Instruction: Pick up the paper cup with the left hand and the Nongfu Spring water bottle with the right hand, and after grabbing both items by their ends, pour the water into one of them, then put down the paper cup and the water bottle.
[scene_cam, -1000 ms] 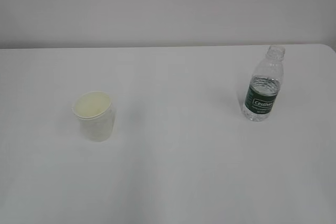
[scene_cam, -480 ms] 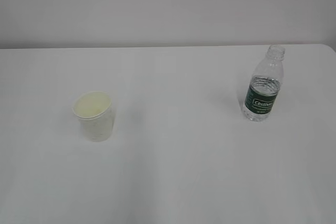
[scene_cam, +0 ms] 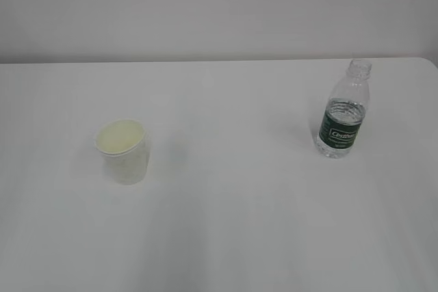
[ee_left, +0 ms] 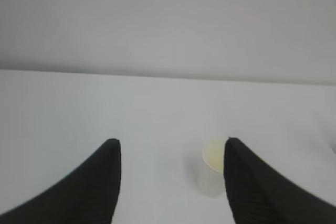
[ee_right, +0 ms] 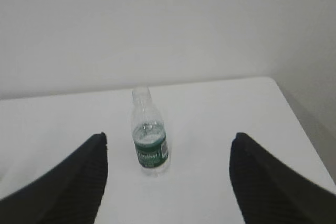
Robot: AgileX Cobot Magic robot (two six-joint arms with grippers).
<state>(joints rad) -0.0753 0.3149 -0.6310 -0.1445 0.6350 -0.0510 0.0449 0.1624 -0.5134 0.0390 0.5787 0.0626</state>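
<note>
I see the paper cup (scene_cam: pixel 123 152) upright at the left of the white tabletop (scene_cam: pixel 226 196), the Nongfu Spring water bottle (scene_cam: pixel 342 113) upright far right. Both my left hand (ee_left: pixel 170 182) and right hand (ee_right: pixel 168 177) have fingers spread, holding nothing.

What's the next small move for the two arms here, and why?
Probably advance both open grippers: the left hand toward the paper cup, shifting right since the cup sits by its right finger, and the right hand straight at the water bottle. Both stand untouched on the table.
</note>
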